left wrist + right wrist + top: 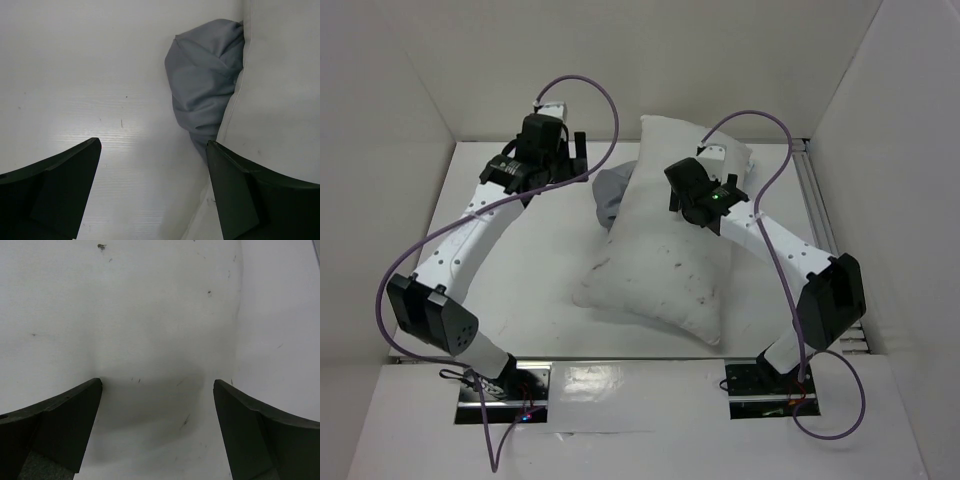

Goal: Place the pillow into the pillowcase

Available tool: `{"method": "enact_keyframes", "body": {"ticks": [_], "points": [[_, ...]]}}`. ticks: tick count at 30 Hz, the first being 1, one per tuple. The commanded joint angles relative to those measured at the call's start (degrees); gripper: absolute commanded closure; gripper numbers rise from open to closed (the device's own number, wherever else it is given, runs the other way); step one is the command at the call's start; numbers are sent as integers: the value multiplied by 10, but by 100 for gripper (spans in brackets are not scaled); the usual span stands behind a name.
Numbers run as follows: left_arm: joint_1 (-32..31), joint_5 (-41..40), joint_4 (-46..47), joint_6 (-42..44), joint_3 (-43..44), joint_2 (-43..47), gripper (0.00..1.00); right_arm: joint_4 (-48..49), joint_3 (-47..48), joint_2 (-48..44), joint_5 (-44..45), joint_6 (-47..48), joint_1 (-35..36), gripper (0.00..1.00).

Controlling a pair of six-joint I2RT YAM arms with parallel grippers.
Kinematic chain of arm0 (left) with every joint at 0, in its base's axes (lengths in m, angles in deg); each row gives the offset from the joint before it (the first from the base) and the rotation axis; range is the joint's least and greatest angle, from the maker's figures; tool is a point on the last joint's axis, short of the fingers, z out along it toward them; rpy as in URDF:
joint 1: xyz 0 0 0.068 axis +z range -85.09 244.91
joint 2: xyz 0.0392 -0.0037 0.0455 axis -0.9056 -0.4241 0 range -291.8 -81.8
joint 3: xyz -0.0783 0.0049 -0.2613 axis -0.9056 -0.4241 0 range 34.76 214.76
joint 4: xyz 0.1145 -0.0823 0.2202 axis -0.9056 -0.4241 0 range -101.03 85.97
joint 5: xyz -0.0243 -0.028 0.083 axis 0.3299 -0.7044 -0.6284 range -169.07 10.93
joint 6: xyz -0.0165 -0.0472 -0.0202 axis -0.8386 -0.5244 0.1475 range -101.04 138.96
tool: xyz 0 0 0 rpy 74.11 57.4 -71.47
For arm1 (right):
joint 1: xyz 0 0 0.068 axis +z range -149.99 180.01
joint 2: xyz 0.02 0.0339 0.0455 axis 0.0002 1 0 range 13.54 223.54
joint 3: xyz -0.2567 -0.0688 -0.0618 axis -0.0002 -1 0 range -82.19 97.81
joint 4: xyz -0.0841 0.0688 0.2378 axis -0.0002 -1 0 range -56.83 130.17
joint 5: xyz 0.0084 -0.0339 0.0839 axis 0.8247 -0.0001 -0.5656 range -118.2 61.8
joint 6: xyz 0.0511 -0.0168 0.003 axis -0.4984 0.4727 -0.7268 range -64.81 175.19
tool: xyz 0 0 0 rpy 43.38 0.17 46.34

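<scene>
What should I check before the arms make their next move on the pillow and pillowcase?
1. Left claw open and empty: ok.
2. Right claw open and empty: ok, it hangs over the pillow.
3. Pillowcase close to the left claw: ok, bunched just ahead of it on the table.
4. Pillowcase clear of the pillow: not ok, the pillow's edge covers part of it.
5. Pillowcase opening in sight: cannot tell, the cloth is crumpled.

Bright, even light; soft shadows.
</scene>
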Motion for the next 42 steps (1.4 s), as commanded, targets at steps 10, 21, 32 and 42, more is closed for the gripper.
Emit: {"method": "enact_keyframes", "body": {"ticks": [10,21,32,42], "points": [[31,12,13,-45,-18,39,0,-56,56,-10,12,31,38,1],[100,118,-11,-109,-33,5,0,-40,80,4,-198,23,91,1],[112,194,-18,-106,-51,-5,0,-117,100,-9,-21,35,91,100],[100,258,-6,-116,-39,-77,0,-198,212,-133,119,151,27,100]]}}
